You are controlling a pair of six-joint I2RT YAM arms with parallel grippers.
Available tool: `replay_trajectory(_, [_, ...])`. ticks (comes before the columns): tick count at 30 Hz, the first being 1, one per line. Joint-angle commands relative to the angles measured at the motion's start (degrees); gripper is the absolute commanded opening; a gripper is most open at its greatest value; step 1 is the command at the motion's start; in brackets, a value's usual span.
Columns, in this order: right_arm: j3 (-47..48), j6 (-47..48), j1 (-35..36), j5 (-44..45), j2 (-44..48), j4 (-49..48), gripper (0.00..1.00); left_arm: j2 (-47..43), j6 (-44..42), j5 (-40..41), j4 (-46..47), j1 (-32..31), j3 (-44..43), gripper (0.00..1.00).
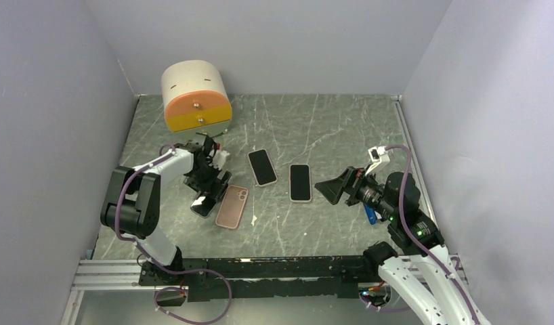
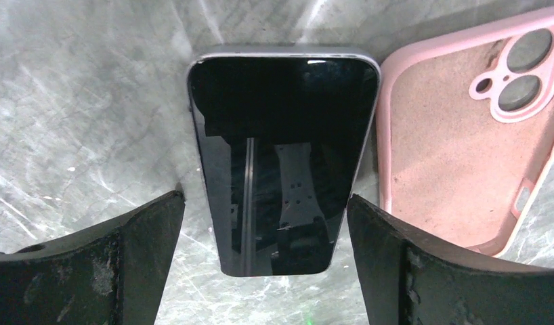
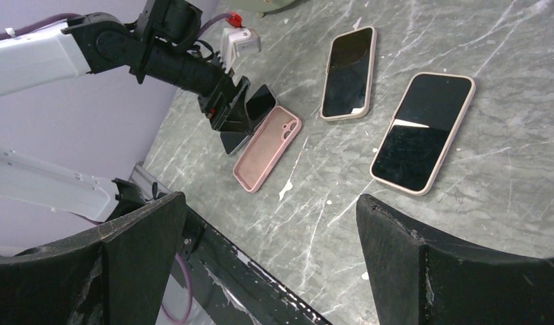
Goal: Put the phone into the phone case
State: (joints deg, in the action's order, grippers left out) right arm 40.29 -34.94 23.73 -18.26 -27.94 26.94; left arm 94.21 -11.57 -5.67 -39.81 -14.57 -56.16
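Three phones: all lie screen-up on the table [image 1: 328, 128].
Left gripper [image 2: 264, 206]: spread wide and tipped down over the phone [image 2: 281, 156], one finger along each long side, nothing gripped.
Phone: flat on the table between the left fingers; whether the finger on the case side touches it cannot be told.
Phone case [image 2: 457, 156]: pink, hollow side up, just outside that same finger, its edge close along the phone.
Right gripper [image 3: 271, 203]: spread wide, empty, held above the table, pointing toward the left gripper.
Second phone [image 1: 263, 166] and third phone [image 1: 300, 182]: ahead of the right gripper's tips, between the two grippers; the third is nearer.
Drawer box [image 1: 196, 97]: beyond the left gripper, by the back wall.
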Motion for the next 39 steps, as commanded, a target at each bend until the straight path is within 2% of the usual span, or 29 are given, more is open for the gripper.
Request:
replay_trajectory(1, [-0.5, 0.4, 0.2, 0.4, 0.5, -1.4, 0.99, -1.5, -2.6, 1.3, 0.7, -1.8, 1.4, 0.94])
replay_trajectory(11, [0.7, 0.4, 0.2, 0.4, 0.2, -1.1, 0.99, 1.0, -3.2, 3.0, 1.2, -2.0, 1.8, 0.93])
replay_trajectory(16, [-0.5, -0.1, 0.1, 0.2, 1.0, -2.2, 0.99, 0.0, -4.0, 4.2, 2.9, -2.0, 2.6, 0.86])
replay_trajectory(21, [-0.3, -0.3, 0.2, -0.4, 0.5, -2.5, 0.99, 0.0, -4.6, 9.1, 4.3, -1.0, 2.5, 0.81])
replay_trajectory(27, [0.1, 0.4, 0.1, 0.3, 0.9, -2.0, 0.99, 1.0, -3.9, 5.4, 3.6, 0.0, 1.6, 0.77])
replay_trajectory(39, [-1.1, -0.1, 0.1, 0.4, 1.7, -2.3, 0.99, 1.6, -1.9, 2.3, 1.2, -0.1, -0.5, 0.59])
